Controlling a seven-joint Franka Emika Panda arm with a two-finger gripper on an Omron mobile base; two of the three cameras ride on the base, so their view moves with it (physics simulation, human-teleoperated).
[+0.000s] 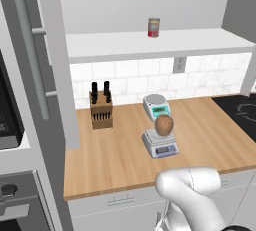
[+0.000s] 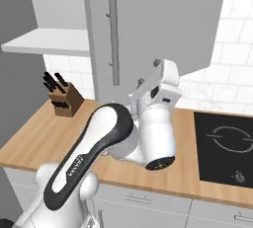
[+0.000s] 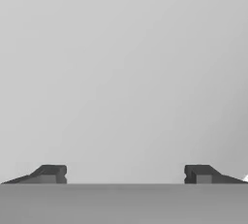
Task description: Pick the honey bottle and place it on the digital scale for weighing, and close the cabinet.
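1. The cabinet [image 1: 150, 45] is the biggest thing here and the step in hand, as I judge it: its left door [image 1: 55, 60] and right door [image 2: 148, 29] both stand swung out, the white inner shelf bare but for one small red-labelled can [image 1: 154, 27].
2. The claw [image 3: 125, 174] faces a flat pale-grey surface that I take to be the right door, close in front of it, though this view is too plain to be sure. Its two tips sit far apart with nothing between them: wide and empty.
3. To do it well, I would press flat against the door face, away from the hinge side, and push along the door's arc until it sits flush, keeping the tips off the bar handle [image 2: 113, 37]. The left door, far to the claw's left, then needs the same.
4. The tabletop [image 1: 125, 150] lies below the claw and carries the rest.
5. One knife block [image 1: 101, 109] stands down by the wall, well to the claw's left.
6. Two scales: the digital scale [image 1: 161, 145] nearer the front edge, and a white scale [image 1: 156, 106] with a green panel just behind it.
7. One honey bottle [image 1: 164, 125] already rests on the digital scale's platter, low and left of the claw, so that part looks done.
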